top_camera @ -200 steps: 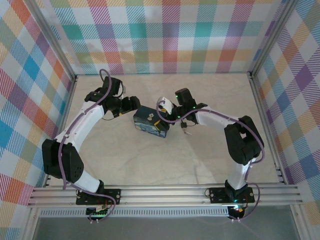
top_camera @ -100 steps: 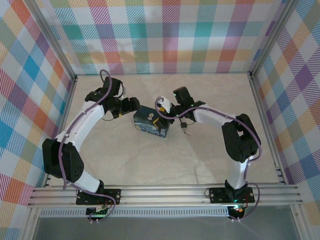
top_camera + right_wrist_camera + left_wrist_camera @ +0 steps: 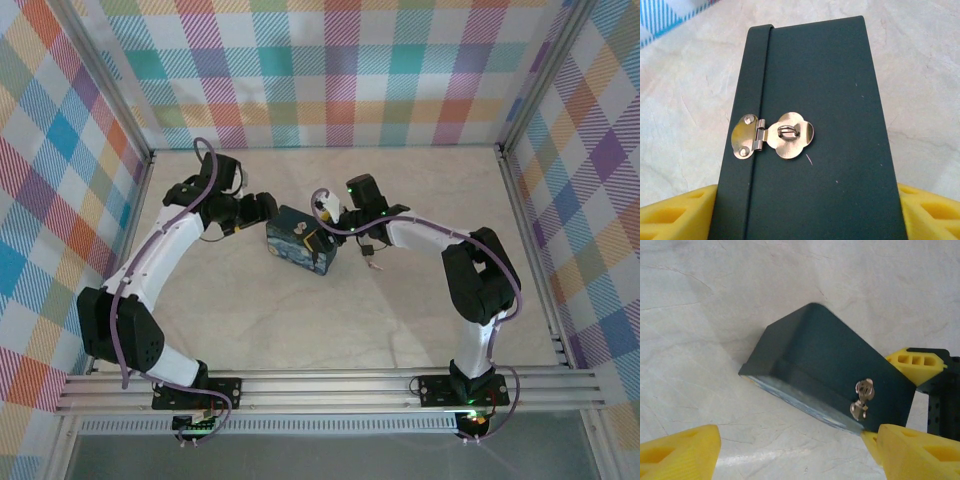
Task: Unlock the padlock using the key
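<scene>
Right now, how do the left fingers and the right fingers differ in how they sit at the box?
The left fingers stand wide open with mostly bare table between them; the right fingers flank the box, one at each side, grip unclear. The left fingers meet the box askew, near a corner; the right fingers face its latch side squarely. Both pairs are yellow and close to the same box.

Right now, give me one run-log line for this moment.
left gripper open, short of box | right gripper straddling box, grip unclear | latch empty | padlock on table, right of box
</scene>
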You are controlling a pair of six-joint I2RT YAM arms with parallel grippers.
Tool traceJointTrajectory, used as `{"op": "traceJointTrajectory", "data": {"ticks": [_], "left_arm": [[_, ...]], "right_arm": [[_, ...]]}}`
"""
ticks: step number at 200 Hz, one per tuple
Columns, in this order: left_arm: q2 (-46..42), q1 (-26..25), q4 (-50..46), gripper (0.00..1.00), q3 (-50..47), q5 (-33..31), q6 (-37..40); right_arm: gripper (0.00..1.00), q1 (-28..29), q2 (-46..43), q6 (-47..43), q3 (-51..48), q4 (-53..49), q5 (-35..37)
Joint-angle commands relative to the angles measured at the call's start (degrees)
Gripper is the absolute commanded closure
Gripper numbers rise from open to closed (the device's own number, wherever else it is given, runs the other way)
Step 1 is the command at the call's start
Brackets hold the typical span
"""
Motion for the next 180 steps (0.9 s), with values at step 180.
{"op": "traceJointTrajectory", "data": {"ticks": [180], "left_arm": [[-5.1,1.34,-1.26,0.18,3.21,0.57,-0.83]], "right_arm": [[0.0,-3.0,16.08,48.39,-3.89,31.03,3.36]]}}
